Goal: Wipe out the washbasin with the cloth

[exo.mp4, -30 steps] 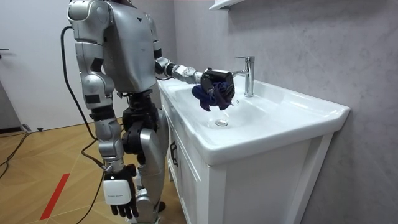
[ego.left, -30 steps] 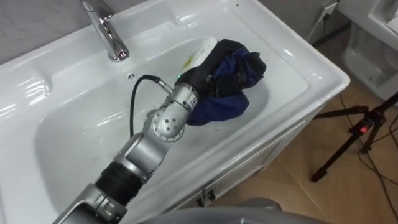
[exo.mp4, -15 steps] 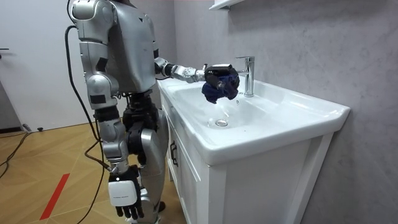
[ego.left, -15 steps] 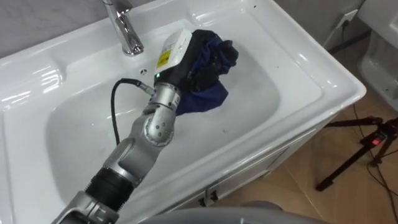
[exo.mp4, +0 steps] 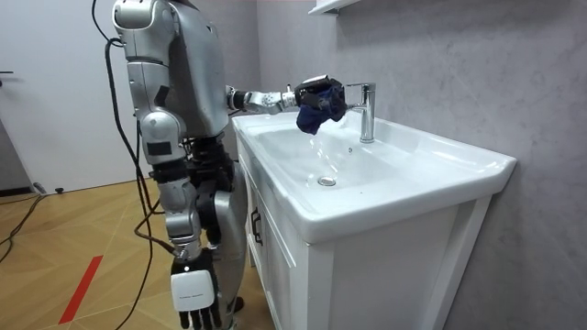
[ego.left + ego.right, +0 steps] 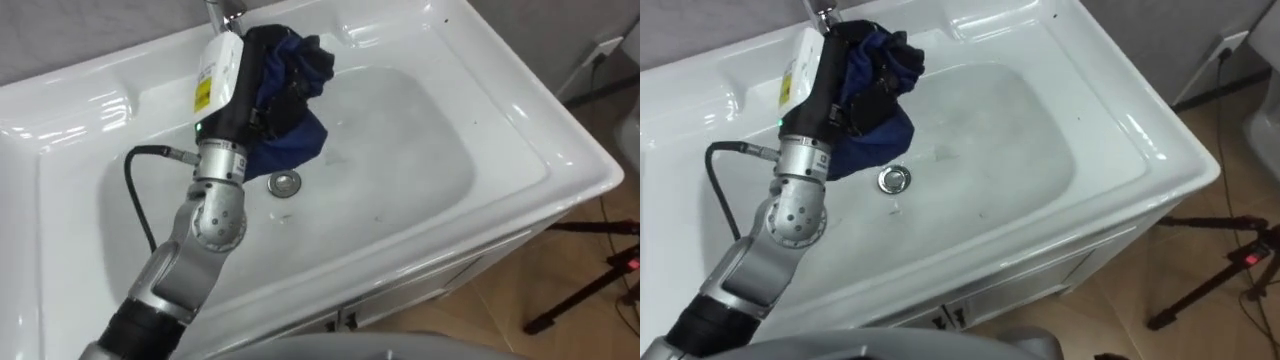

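Basin (image 6: 400, 130) bowl lay open right of the drain (image 6: 285, 183); free passage there. Left hand (image 6: 232, 115) bunching the cloth (image 6: 295, 140) was raised just in front of the faucet (image 5: 367, 110), which blocked the rear edge.

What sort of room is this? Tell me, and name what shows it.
Probably a bathroom or washroom: a white ceramic basin on a white cabinet, a chrome tap behind the bowl, a round metal drain. The robot's left hand holds a dark blue cloth above it.
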{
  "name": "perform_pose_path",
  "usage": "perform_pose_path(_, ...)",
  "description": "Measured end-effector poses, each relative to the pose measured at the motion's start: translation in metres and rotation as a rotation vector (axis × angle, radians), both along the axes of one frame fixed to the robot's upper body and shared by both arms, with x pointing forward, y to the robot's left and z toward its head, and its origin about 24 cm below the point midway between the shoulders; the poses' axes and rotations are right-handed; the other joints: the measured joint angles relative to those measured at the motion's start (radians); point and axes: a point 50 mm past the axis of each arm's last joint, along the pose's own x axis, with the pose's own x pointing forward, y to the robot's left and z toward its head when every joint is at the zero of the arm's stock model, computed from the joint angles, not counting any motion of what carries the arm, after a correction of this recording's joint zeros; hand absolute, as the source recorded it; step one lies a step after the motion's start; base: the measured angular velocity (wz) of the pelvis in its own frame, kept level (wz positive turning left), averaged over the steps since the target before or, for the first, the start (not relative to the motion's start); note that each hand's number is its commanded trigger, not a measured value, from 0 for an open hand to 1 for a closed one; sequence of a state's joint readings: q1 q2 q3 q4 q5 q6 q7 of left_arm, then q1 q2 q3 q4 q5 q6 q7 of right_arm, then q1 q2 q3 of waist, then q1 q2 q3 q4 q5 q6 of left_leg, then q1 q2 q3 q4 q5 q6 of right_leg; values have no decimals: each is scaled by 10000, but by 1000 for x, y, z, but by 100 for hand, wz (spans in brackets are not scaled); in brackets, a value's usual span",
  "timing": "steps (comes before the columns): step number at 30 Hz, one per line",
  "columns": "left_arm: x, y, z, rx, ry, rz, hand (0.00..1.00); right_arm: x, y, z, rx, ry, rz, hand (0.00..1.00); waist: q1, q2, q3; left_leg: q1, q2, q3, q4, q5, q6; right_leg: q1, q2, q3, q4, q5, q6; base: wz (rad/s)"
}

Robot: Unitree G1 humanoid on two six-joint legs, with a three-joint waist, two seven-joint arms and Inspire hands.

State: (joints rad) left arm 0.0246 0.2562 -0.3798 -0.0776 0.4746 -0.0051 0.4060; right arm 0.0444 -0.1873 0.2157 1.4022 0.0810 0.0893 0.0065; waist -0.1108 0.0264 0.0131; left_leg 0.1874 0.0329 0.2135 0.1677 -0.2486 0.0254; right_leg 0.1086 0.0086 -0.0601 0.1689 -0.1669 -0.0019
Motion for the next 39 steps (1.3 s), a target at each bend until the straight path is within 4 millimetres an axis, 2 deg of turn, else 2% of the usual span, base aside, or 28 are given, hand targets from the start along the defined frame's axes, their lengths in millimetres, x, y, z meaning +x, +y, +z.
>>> perform_pose_path(9, -8, 18, -7, 273, 96, 878, 100, -10, -2, 0, -145, 325, 38, 0, 164, 16, -13, -7, -38, -202, 9, 3, -1, 73, -84, -271, -1, -14, 9, 6)
perform_pose_path(17, -9, 19, -6, 704, -202, 953, 100, -10, -5, 1, -297, 367, 168, 0, 370, 63, -70, -96, -79, -517, 148, 3, -1, 145, -137, -557, 41, -95, -18, 11)
perform_pose_path(21, -12, 27, -7, 961, -396, 1422, 100, -4, -8, 2, -387, 200, 247, 0, 403, 129, -139, -201, -87, -683, 208, 3, -1, 147, -176, -736, 20, -108, -17, 14)
perform_pose_path(24, -13, 37, -5, 966, -610, 1938, 100, 2, -9, 3, -412, 9, 94, 0, 464, 127, -134, -220, -100, -800, 208, 6, -1, 191, -194, -830, 0, -112, -11, 11)
perform_pose_path(26, -13, 45, -3, 993, -772, 2359, 100, 4, -10, 3, -414, -117, 110, 0, 652, 150, -135, -198, -101, -804, 209, 7, -2, 225, -195, -833, 6, -112, -11, 0)
perform_pose_path(32, -14, 66, 0, 1286, -916, 3209, 100, 4, -13, 4, -472, -145, 45, 0, 881, 224, -82, -206, -104, -824, 229, 6, -1, 251, -198, -867, 19, -113, -9, 1)
perform_pose_path(36, -20, 76, -3, 1694, -826, 3611, 100, 3, -16, 5, -445, -190, -358, 0, 867, 364, -14, -208, -110, -854, 234, 6, -1, 273, -210, -922, 14, -115, -6, 3)
perform_pose_path(39, -22, 78, -4, 1854, -780, 3678, 100, 0, -17, 5, -460, -75, -409, 0, 882, 383, -13, -212, -128, -889, 233, 6, -1, 292, -212, -952, -3, -121, -4, 5)
